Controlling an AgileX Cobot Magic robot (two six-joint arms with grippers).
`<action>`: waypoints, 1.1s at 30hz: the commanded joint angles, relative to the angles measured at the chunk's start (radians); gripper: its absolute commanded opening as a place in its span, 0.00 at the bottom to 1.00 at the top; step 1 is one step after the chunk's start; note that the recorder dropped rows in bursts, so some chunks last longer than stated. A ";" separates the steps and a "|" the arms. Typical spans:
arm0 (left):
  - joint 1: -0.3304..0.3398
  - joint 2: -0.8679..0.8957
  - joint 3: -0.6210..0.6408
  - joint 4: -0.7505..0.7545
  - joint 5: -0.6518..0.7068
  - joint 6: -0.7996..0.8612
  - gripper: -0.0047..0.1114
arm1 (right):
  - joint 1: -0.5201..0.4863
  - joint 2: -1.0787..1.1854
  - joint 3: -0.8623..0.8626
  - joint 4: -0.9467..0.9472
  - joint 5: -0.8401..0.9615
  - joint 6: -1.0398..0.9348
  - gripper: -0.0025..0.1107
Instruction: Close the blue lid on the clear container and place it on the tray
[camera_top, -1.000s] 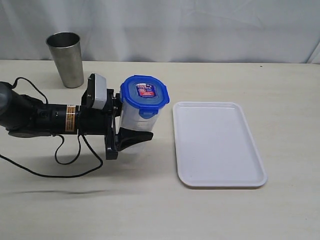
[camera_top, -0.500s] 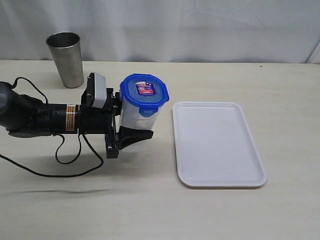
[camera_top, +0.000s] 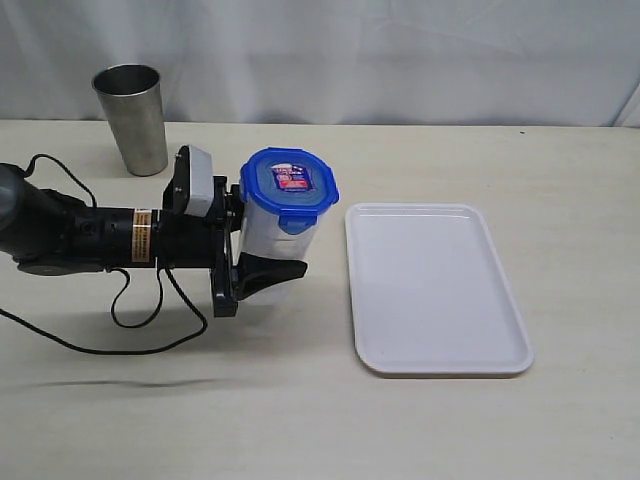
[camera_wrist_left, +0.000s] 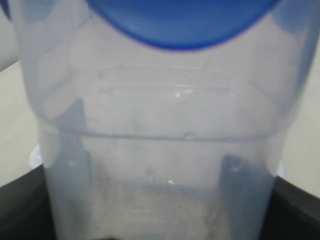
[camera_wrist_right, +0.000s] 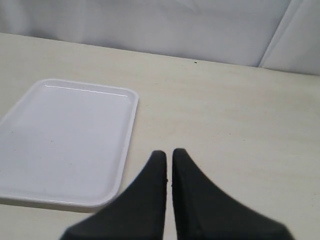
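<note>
Nearest the camera, a black cable (camera_top: 130, 320) loops across the pale bench (camera_top: 320, 420). Just behind it, the left claw (camera_top: 268, 240) reaches in sideways and pinches the clear container (camera_top: 262, 228) between its two dark fingers (camera_wrist_left: 20, 205), low on the walls. The blue lid (camera_top: 288, 186) sits on the container's mouth, sticker up and one flap hanging at the front; whether the flaps are snapped cannot be told.

Over the last second almost nothing has changed. Lid and container have crept a shade up and toward the arm, and the grip is as wide as before. That suggests capping is done or nearly so and the carry is barely starting. Whether the base has cleared the bench cannot be told.

The white tray (camera_top: 437, 288) lies bare just beside the container, not touching it. The right claw (camera_wrist_right: 169, 162) hangs over the bench well away from the tray, its fingers pressed together and holding nothing. Farthest back, a steel cup (camera_top: 132, 118) stands before the white curtain.
</note>
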 joint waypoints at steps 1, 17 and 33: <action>-0.052 -0.015 -0.007 -0.042 -0.030 0.000 0.04 | -0.005 -0.006 0.003 0.001 -0.010 0.030 0.06; -0.236 -0.015 -0.207 -0.059 0.529 0.043 0.04 | -0.005 -0.006 0.003 0.001 -0.010 0.030 0.06; -0.533 -0.015 -0.460 0.465 1.407 0.191 0.04 | -0.005 -0.006 0.003 0.001 -0.010 0.030 0.06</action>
